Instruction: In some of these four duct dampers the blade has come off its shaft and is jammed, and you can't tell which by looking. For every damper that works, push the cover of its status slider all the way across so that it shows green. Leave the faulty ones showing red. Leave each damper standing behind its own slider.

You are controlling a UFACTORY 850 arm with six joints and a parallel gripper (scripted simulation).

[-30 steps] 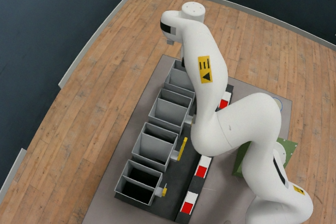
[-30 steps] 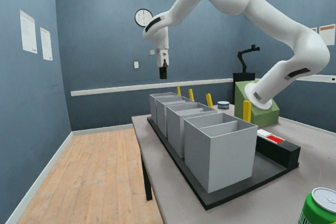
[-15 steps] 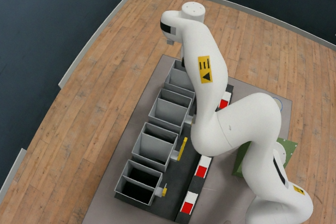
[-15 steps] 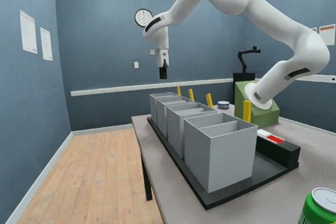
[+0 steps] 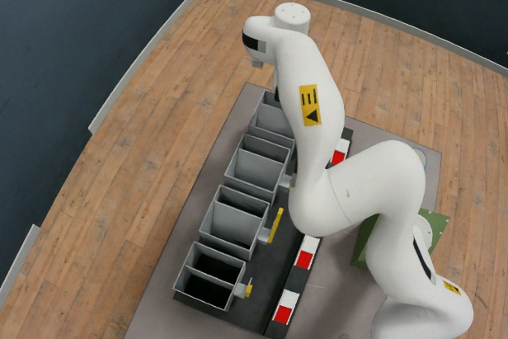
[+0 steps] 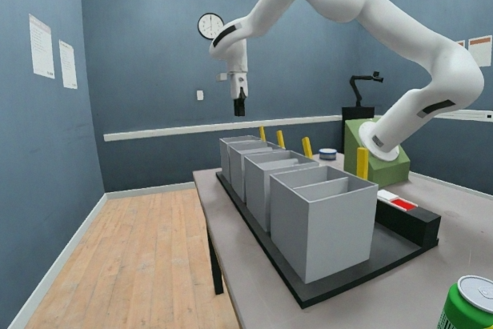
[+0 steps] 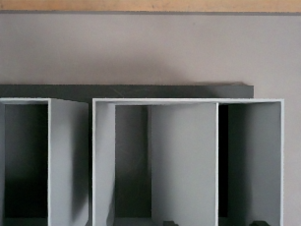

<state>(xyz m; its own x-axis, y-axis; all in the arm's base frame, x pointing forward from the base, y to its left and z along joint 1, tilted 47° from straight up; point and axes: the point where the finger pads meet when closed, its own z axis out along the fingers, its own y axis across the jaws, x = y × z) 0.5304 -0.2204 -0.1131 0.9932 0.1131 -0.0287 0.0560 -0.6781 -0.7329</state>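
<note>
Four grey open-topped dampers stand in a row on a black base: the nearest point(image 5: 210, 281), the second point(image 5: 235, 222), the third point(image 5: 257, 168) and the farthest point(image 5: 272, 116). Each has a yellow lever on its side, such as one point(image 5: 275, 219) and another point(image 6: 362, 162). Three sliders point(image 5: 284, 306) point(image 5: 306, 252) point(image 5: 339, 153) show red beside white covers; the arm hides the remaining one. My gripper point(image 6: 239, 113) hangs high above the farthest damper point(image 6: 234, 151), partly open and empty. The wrist view looks down into that damper point(image 7: 189, 162), with its blade upright.
A green can point(image 6: 468, 303) stands at the table's near corner. The arm's green wedge base point(image 6: 378, 159) and a tape roll point(image 6: 327, 154) sit behind the sliders. The table edge runs close along the dampers' far side.
</note>
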